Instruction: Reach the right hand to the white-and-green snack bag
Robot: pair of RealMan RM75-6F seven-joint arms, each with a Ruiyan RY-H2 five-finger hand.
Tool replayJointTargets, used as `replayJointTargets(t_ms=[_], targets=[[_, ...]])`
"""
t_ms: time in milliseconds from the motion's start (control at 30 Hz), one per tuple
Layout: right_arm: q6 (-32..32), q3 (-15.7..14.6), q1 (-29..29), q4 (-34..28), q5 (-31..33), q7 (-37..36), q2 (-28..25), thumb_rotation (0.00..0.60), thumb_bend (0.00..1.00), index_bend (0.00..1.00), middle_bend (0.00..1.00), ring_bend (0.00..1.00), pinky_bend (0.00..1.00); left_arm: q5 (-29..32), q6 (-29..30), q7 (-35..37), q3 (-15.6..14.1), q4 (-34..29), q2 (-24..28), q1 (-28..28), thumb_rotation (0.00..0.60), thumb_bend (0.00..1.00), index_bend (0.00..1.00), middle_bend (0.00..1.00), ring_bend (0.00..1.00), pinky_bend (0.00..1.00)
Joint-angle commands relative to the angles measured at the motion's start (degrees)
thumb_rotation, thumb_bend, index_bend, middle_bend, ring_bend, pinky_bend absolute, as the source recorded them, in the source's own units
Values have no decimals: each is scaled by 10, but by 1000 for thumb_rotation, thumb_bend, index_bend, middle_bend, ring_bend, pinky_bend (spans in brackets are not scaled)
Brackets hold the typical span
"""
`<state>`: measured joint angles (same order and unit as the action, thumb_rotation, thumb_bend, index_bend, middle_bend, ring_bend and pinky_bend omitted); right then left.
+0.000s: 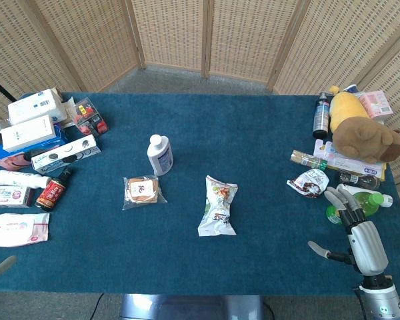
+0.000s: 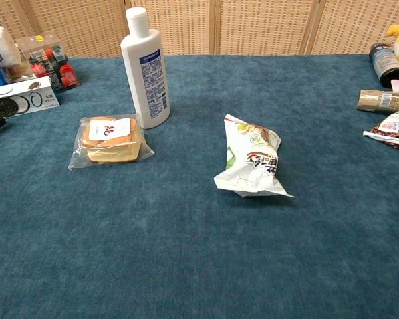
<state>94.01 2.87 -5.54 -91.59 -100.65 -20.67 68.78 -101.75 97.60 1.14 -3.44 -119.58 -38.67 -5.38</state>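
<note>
One hand shows clearly: the right hand, at the near right corner of the worktop in the head view. Its fingers extend forward and spread apart, released, grasping nothing; the thumb points left. The hand is well apart from the white-and-green snack bag, which lies flat near the centre of the worktop, its long axis running front to back. Only a grey tip of the left hand enters at the lower left edge of the head view; its finger state cannot be told.

A dark blue cloth covers the worktop. Woven wicker screen panels stand behind it.

A clear packet of biscuits lies left of the snack bag, and a white bottle stands just behind that packet. Boxes and small packets crowd the left edge. On the right edge sit a plush toy, a dark bottle, a dark snack pouch and a green bottle just beside the right fingers. Bare cloth lies between the right hand and the snack bag.
</note>
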Motion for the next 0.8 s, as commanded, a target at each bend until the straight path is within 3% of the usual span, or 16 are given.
replayJointTargets(t_ms=[33, 333, 567, 800], targets=[[-3, 0, -3, 0, 3, 3, 2, 600, 0, 77, 0, 0, 0, 1, -1, 2, 0, 1, 0, 1, 600, 0, 0, 0, 0, 0], [-18, -7, -14, -5, 1, 11, 4, 600, 0, 54, 0, 0, 0, 3, -3, 8, 0, 3, 2, 2, 600, 0, 0, 0, 0, 0], [-136, -1, -78, -69, 20, 58, -13, 600, 0, 0, 0, 0, 0, 8, -14, -1, 1, 1, -3, 7, 600, 0, 0, 0, 0, 0], [-266, 32, -160, -109, 76, 132, 11, 600, 0, 0, 0, 0, 0, 20, -25, -5, 4, 4, -7, 12, 600, 0, 0, 0, 0, 0]])
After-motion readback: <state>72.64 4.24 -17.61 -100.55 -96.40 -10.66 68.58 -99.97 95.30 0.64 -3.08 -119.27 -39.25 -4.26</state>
